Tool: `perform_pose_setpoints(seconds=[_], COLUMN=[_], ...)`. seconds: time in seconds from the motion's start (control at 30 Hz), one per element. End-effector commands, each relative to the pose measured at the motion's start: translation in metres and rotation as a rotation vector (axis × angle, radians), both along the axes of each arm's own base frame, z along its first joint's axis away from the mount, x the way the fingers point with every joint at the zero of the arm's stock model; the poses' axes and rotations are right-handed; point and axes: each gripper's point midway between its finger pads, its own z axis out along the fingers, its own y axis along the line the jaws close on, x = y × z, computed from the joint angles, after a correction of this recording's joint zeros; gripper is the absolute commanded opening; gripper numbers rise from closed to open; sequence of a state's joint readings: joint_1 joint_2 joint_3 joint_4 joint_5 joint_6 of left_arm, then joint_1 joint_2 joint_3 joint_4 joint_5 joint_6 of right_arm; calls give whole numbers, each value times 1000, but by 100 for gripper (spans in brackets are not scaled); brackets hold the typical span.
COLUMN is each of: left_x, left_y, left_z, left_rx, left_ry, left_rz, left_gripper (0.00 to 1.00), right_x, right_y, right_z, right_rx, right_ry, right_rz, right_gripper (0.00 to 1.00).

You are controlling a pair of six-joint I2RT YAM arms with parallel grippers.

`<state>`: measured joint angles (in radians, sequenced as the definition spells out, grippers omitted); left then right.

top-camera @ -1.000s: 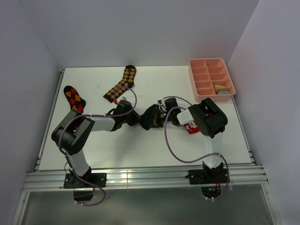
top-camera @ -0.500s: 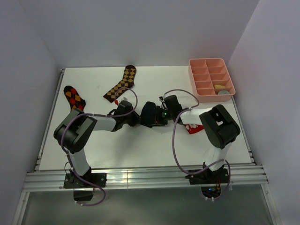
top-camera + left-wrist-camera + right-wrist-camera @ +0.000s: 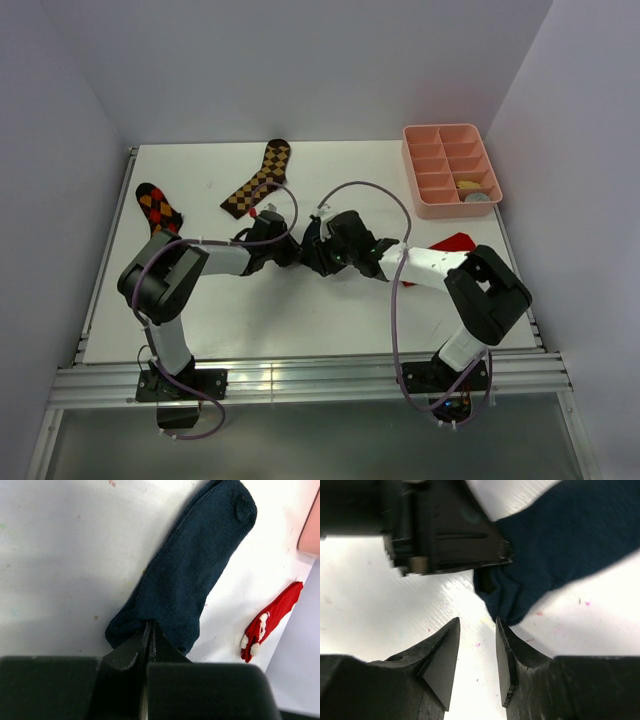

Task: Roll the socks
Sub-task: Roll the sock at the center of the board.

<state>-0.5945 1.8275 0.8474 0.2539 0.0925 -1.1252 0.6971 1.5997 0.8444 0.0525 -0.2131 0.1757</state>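
Left wrist: navy sock [image 3: 195, 575] cuff pinched in left gripper [image 3: 150, 629]

Overhead looks down; both wrist cameras (close) share the navy sock [image 3: 200, 570].

Right tool [image 3: 477, 625] opened while left tool [image 3: 151, 626] closed on navy sock [image 3: 195, 575].
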Motion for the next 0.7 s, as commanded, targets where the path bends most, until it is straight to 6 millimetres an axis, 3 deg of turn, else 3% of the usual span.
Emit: perform_pose_setpoints(seconds=[0.0, 0.07, 0.3, 0.67], left_x=[-9, -8, -7, -6], left_y=[9, 8, 5, 3], left_z=[-23, -21, -22, -20], left_rx=[102, 105, 111, 115], left_ry=[43, 38, 38, 30], left_rz=[-43, -54, -79, -93], left_gripper=[4, 4, 4, 4], right_x=[13, 9, 20, 31], right_y=[-2, 9, 16, 11], right_z=[9, 12, 4, -20], right_rx=[-112, -115, -199, -275], right_ry=[-204, -240, -327, -317], right_rz=[37, 55, 68, 28], right_gripper=[43, 43, 45, 45])
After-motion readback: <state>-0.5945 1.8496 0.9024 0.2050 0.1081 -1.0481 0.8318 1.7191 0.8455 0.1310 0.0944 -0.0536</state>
